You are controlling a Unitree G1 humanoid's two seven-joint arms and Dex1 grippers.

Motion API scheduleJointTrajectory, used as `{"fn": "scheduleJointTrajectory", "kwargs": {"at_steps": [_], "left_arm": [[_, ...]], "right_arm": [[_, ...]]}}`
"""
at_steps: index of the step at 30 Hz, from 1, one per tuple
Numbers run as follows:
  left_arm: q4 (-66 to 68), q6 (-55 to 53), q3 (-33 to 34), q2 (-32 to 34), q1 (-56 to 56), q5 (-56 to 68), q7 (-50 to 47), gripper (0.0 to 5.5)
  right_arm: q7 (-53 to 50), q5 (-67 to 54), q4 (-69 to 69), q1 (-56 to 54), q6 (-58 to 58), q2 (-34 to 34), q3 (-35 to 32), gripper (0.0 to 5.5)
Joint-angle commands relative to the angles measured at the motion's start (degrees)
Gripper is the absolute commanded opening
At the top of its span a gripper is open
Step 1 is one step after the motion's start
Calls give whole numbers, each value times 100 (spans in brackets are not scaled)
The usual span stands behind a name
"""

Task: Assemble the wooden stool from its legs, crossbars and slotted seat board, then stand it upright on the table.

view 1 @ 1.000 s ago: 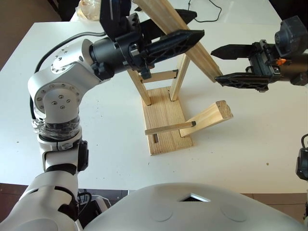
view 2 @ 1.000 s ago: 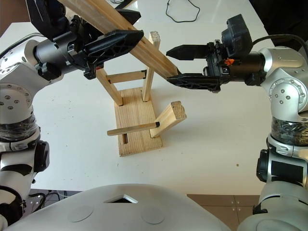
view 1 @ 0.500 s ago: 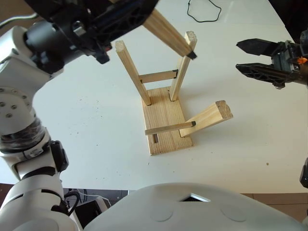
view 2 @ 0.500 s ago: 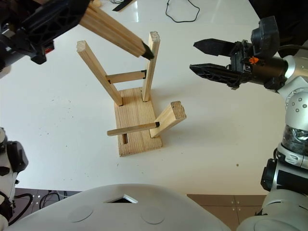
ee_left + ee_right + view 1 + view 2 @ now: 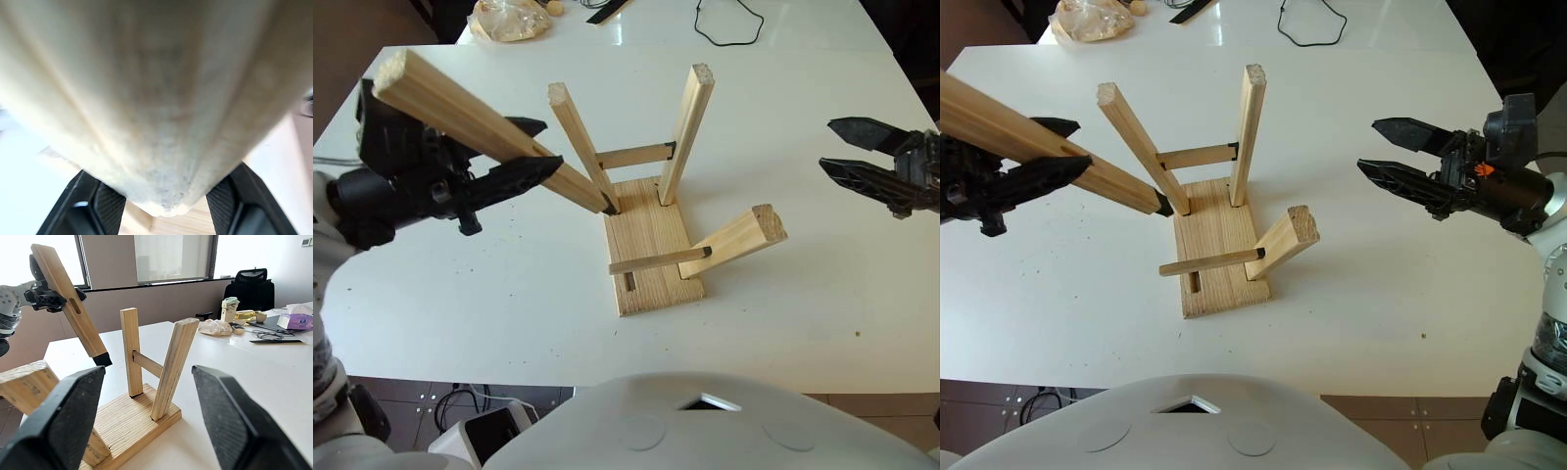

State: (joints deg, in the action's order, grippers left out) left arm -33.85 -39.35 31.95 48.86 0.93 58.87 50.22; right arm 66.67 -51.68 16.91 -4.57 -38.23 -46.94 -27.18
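Roughly halfway: on the counter's [image 5: 783,323] middle the seat board [image 5: 651,250] lies flat, two legs [image 5: 685,127] slotted upright, third leg [image 5: 734,240] leaning. Left pincer [image 5: 533,147], near the left edge, clamps the fourth leg [image 5: 460,108]; right pincer [image 5: 825,144] gapes empty.

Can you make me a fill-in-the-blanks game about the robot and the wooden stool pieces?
1. The left gripper is shut on one wooden ___.
2. The right gripper is open and holds ___.
3. On the seat board, ___ legs stand upright, joined by a crossbar.
4. The seat board lies flat on the white ___.

Missing words: leg; nothing; two; table.
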Motion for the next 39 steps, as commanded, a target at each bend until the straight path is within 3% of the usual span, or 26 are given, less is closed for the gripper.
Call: {"fn": "scheduleJointTrajectory", "kwargs": {"at_steps": [1, 7, 18, 26, 33, 39], "left_arm": [[97, 807, -277, -318, 719, -928, 361, 205], [206, 1717, -720, -754, 1872, -1495, 1269, 205], [56, 2875, -1575, -1300, 2223, -2013, 1580, 205], [-163, 2922, -1703, -1239, 2142, -1924, 1418, 205], [-590, 2351, -1266, -769, 1845, -1020, 1234, 205], [-884, 2421, -1737, -960, 2199, -1271, 1156, 205]], "right_arm": [[-100, -21, 87, 19, -4, -50, 73, 327], [-70, 112, 26, 66, 102, -52, 225, 327], [-81, 168, 5, -31, 201, -88, 492, 327], [18, 256, -80, -93, 298, -149, 632, 327], [75, 709, -187, 92, 587, -172, 801, 327], [39, 847, -201, 12, 665, -112, 966, 327]]}}
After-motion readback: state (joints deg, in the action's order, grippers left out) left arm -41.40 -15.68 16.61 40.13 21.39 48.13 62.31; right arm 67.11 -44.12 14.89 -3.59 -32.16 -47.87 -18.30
